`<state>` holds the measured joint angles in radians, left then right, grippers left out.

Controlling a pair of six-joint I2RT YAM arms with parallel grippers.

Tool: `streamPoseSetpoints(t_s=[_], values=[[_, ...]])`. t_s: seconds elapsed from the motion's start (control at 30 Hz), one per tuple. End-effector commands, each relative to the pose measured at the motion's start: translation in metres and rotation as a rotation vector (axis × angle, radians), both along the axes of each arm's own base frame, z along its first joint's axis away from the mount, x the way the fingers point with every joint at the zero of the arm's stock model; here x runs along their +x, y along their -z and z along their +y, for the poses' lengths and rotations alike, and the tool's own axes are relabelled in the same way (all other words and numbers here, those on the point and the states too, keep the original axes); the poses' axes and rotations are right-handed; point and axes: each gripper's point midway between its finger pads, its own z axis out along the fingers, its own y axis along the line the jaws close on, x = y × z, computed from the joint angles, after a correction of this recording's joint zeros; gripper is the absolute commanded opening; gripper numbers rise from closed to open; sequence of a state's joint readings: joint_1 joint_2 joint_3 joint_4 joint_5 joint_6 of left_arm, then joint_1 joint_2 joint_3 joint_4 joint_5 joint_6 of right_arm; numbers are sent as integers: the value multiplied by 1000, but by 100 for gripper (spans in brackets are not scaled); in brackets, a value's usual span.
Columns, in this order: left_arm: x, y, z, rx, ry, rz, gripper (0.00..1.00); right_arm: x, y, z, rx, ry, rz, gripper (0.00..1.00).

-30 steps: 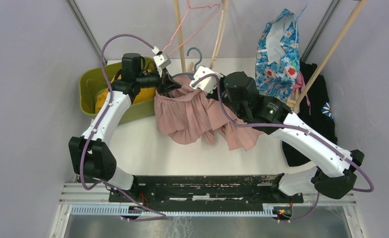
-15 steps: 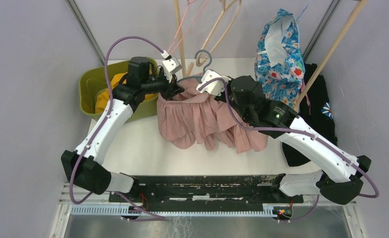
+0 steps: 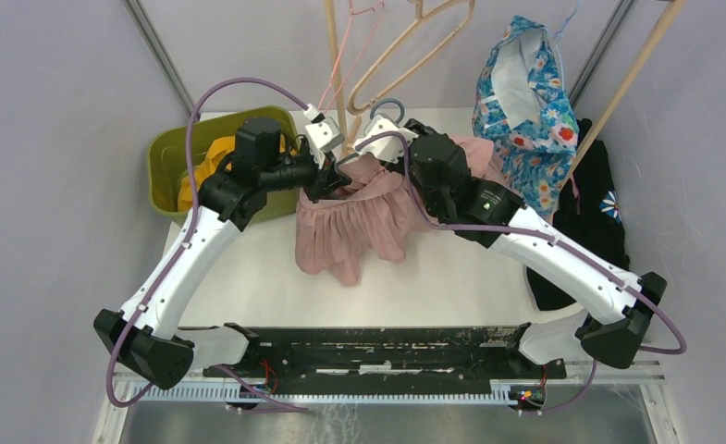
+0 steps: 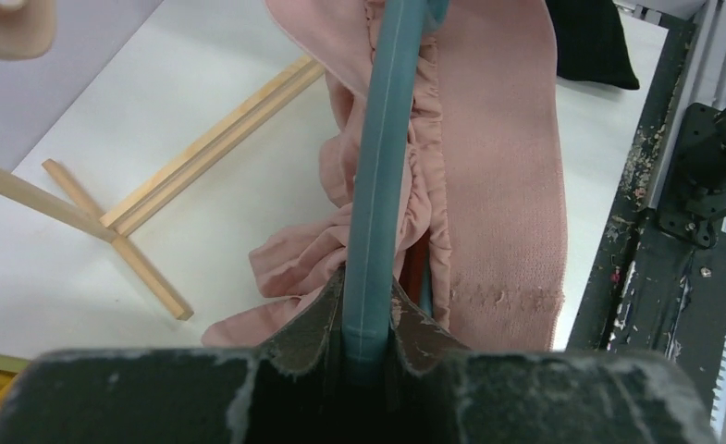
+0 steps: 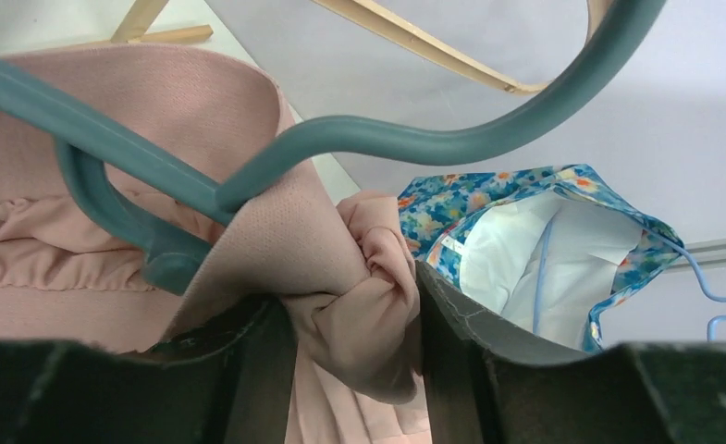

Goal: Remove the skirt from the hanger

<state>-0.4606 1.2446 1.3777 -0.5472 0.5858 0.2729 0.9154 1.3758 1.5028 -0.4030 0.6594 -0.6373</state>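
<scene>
Top view, near edge: both arms are reaching out from their bases across the white table point(image 3: 248, 268) and closing in on each other toward 12 o'clock.

- The pink skirt point(image 3: 350, 227) is hanging mid-table between the two arms. Its loose hem is trailing toward 6 o'clock. I cannot tell whether it is touching the table.
- The skirt's waistband is sitting up at 12 o'clock, threaded on the teal hanger point(image 4: 382, 166).
- The left gripper point(image 4: 370, 314) is coming in from 9 o'clock and clenching the hanger's bar, with the bar pinched tight between both fingers point(image 4: 303, 338).
- In the left wrist view the gathered ruffle is pressing against the bar, and the flat elastic band is lying just beside it at 3 o'clock.
- The right gripper point(image 5: 354, 305) is coming in from 3 o'clock and opening around a bunched fold of the skirt's waistband. The cloth is bulging out between its fingers point(image 5: 456, 342).
- In the right wrist view the hanger's hook is curving overhead at 12 o'clock, and the hanger's shoulder is poking through the waistband at 9 o'clock.

Farther back:

- A green bin point(image 3: 166, 159) is sitting at 10 o'clock from the skirt, with a yellow cloth point(image 3: 213, 153) lying in it.
- A wooden rack point(image 3: 336, 65) is standing at 12 o'clock, just behind the grippers, and a wooden hanger point(image 3: 405, 65) is dangling near it.
- A floral garment point(image 3: 521, 102) is hanging at 2 o'clock.
- A black garment point(image 3: 595, 203) is draping down at 3 o'clock, well apart from the skirt.
</scene>
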Motion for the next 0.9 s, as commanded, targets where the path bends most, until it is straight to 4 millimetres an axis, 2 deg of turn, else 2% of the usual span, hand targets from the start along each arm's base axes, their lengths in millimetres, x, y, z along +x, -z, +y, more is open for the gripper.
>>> streamPoseSetpoints(t_s=[0.0, 0.13, 0.3, 0.4, 0.43, 0.47, 0.57, 0.7, 0.87], values=[[-6, -61, -13, -154, 49, -141, 3, -5, -24, 17, 128, -53, -30, 54], [-1, -61, -9, -144, 9, -154, 3, -16, -44, 11, 180, -76, -27, 54], [26, -53, 5, -101, -148, -157, 3, -37, -59, -3, 210, -107, 6, 61], [38, -56, 14, -92, -229, -175, 3, -50, -76, -14, 280, -103, -5, 65], [41, -58, 17, -91, -250, -180, 3, -53, -81, -19, 301, -95, -10, 72], [43, -60, 18, -92, -264, -183, 3, -56, -86, -24, 318, -87, -16, 74], [42, -64, 19, -93, -266, -184, 3, -61, -98, -33, 399, -69, -38, 74], [32, -70, 14, -123, -229, -172, 3, -56, -98, -28, 498, -39, -39, 74], [22, -71, 12, -143, -201, -144, 3, -36, -88, -2, 590, -9, -45, 72]])
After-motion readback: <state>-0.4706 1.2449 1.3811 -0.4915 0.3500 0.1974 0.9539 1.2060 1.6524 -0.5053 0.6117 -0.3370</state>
